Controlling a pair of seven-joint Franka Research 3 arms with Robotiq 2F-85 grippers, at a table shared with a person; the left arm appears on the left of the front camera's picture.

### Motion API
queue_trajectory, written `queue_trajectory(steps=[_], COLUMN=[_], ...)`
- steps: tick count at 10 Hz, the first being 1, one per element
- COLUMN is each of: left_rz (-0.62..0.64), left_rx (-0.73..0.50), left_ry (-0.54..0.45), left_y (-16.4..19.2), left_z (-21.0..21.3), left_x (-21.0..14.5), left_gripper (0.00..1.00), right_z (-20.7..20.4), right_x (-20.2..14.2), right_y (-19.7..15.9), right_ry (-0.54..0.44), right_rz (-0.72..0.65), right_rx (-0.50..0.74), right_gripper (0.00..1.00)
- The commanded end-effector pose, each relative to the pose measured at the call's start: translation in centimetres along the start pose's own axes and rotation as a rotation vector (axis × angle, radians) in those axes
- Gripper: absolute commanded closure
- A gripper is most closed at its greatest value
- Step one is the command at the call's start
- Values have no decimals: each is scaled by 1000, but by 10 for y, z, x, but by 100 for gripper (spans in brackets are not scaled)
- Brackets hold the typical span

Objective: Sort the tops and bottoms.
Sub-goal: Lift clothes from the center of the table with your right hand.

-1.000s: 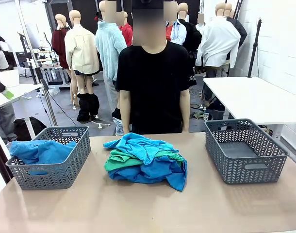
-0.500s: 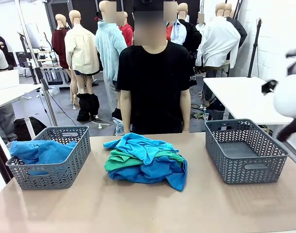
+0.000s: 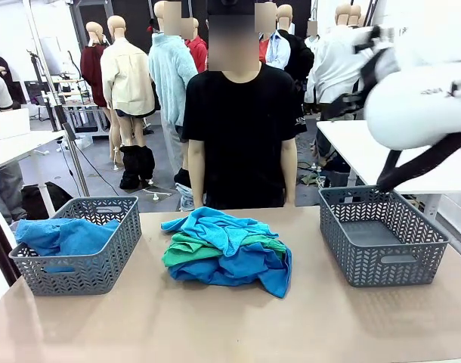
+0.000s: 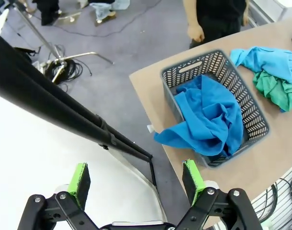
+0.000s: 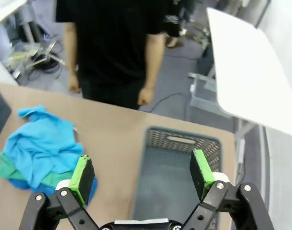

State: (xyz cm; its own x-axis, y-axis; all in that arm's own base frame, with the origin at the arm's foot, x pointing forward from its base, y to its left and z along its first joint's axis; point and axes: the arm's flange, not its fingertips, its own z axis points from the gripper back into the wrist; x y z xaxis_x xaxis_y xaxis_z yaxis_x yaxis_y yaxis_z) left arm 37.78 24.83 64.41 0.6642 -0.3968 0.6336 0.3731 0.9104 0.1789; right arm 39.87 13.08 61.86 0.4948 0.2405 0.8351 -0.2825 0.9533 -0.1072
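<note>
Shows blue top (image 3: 64, 236) spilling over rim of left basket (image 3: 102, 261); sky-blue top (image 3: 215, 227) and green bottoms (image 3: 187, 249) piled mid-table, left of right basket (image 3: 400, 261); left gripper (image 4: 136, 176) and right gripper (image 5: 142, 172) both spread wide.

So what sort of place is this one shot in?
Likely an indoor robotics lab or workshop: a work table with two grey baskets and a clothes pile, a white bench behind, and loose cables on a grey floor.
</note>
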Motion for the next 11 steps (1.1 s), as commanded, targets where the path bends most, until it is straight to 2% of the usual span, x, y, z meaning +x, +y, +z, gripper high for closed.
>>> queue_trajectory(steps=[1,3,4,5,8,9,10,11], left_rz=[-9,-9,-9,-9,-9,-9,-9,-9], left_rx=[-6,-6,-6,-6,-6,-6,-6,-6], left_ry=[7,7,7,7,7,7,7,7], left_y=[1,1,1,1,1,1,1,1], left_z=[-1,-1,-1,-1,-1,-1,-1,-1], left_x=[9,9,9,9,9,9,9,9], left_gripper=[0,0,0,0,0,0,0,0], right_z=[-19,-39,-46,-26,-26,-31,-12,-20], right_x=[14,7,1,6,6,4,-22,-19], right_y=[32,80,88,78,78,81,81,91], right_ry=[45,103,116,78,78,85,96,74], right_rz=[132,227,249,175,175,198,210,253], right_rx=[60,76,49,89,89,83,106,162], right_gripper=[0,0,0,0,0,0,0,0])
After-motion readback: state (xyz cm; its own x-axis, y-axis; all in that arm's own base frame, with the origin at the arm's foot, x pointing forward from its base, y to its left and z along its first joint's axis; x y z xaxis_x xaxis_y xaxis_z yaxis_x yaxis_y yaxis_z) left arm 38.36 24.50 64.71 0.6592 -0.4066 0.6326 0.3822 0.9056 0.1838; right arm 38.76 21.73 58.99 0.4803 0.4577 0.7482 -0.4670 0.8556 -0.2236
